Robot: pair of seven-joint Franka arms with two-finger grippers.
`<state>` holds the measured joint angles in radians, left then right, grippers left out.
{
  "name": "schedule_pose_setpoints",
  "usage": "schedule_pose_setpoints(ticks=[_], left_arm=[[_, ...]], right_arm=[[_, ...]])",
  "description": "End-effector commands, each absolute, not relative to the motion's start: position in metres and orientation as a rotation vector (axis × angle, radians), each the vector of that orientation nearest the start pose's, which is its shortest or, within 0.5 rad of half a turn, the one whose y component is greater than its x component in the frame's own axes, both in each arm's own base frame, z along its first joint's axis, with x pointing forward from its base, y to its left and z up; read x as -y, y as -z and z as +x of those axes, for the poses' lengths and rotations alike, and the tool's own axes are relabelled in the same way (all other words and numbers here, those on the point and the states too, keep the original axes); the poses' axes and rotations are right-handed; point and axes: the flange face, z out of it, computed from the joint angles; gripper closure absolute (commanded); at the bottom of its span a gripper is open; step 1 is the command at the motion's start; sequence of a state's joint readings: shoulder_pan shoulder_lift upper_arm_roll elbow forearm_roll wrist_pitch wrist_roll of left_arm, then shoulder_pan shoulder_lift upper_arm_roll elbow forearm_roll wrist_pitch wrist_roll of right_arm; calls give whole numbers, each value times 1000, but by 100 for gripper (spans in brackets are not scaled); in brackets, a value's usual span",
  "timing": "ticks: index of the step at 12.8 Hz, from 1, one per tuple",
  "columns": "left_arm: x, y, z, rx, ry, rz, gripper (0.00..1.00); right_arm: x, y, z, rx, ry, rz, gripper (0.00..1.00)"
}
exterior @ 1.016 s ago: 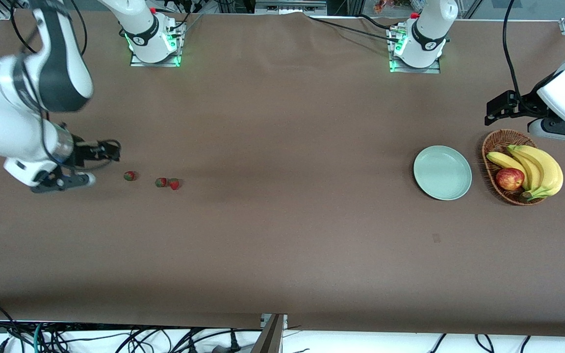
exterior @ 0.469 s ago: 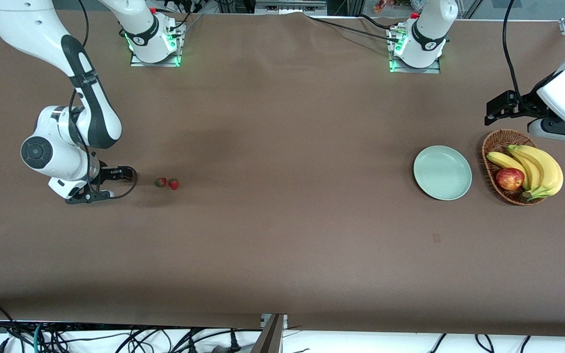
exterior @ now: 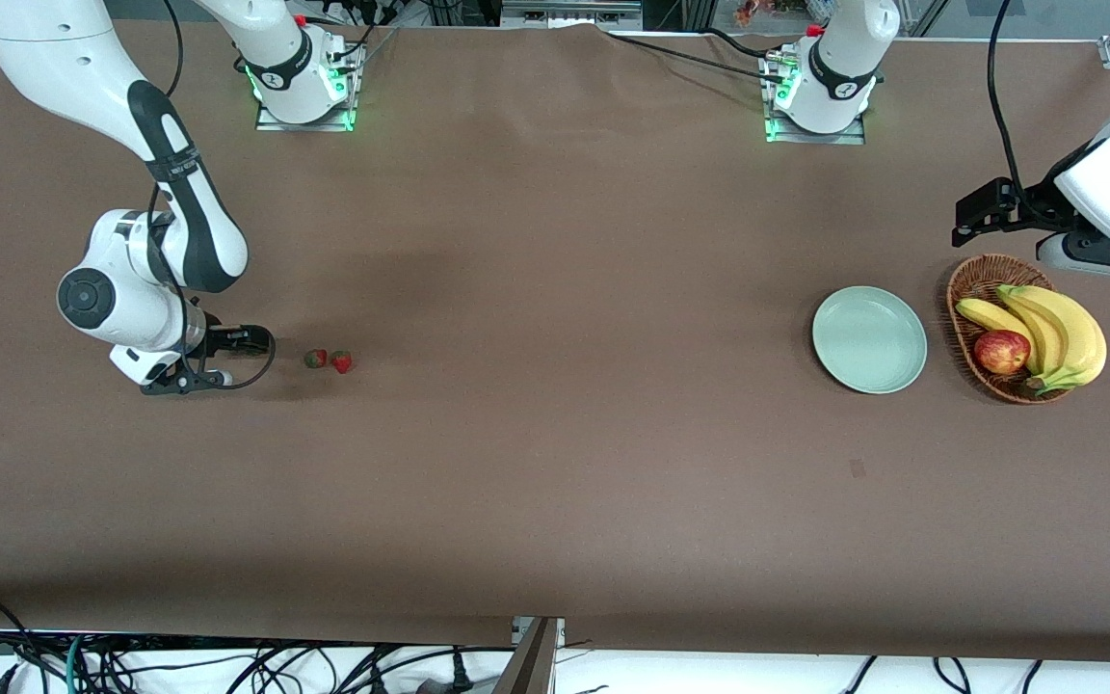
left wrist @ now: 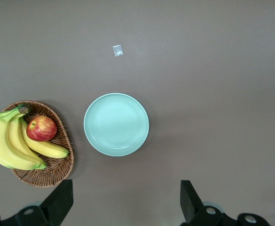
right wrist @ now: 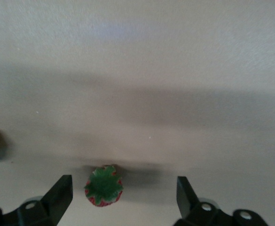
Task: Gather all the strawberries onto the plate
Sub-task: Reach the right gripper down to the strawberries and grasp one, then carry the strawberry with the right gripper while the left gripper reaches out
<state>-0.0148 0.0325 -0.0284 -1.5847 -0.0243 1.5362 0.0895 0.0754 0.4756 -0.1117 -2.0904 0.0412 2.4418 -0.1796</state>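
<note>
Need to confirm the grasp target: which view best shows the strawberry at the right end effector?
The right wrist view: the strawberry sits between the open right end effector fingers, leafy cap up. The front view hides it under that arm; the left wrist view misses it.

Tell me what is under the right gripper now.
One strawberry sits on the table between the open fingers of the right gripper, seen in the right wrist view. In the front view the gripper covers it; two other strawberries lie beside it.

Matt brown cloth on table (exterior: 555,434); woven wicker basket (exterior: 962,289); smooth glossy plate (exterior: 869,339).
</note>
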Motion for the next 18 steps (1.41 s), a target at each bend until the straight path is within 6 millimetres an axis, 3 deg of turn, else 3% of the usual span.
schedule_pose_setpoints(ticks=[1,4,8,9,10,14,16,17,18], left_arm=[[28,-602,561,-227,-108,-3140,0],[28,-602,561,-227,-106,-3140,0],[28,-602,561,-227,-106,-3140,0],[28,-602,561,-227,-106,-3140,0],[28,-603,561,-227,-104,-3142,0],[28,-603,561,-227,-104,-3142,0],[28,-602,561,-227,-106,-3142,0],[28,-602,561,-227,-106,-3142,0],[30,-602,561,-232,-106,-3141,0]], right_arm=[[17,-177,559,212,-185,-3121,13],[11,-177,556,223,-194,-3114,32],[10,-182,557,231,-187,-3112,74],[5,-189,559,246,-173,-3110,80],[0,-204,562,253,-162,-3104,81],[-50,-289,592,351,-168,-3058,80],[-103,-319,609,379,-112,-3029,80],[-142,-333,612,354,-76,-3021,80],[-182,-332,614,285,-69,-3021,80]])
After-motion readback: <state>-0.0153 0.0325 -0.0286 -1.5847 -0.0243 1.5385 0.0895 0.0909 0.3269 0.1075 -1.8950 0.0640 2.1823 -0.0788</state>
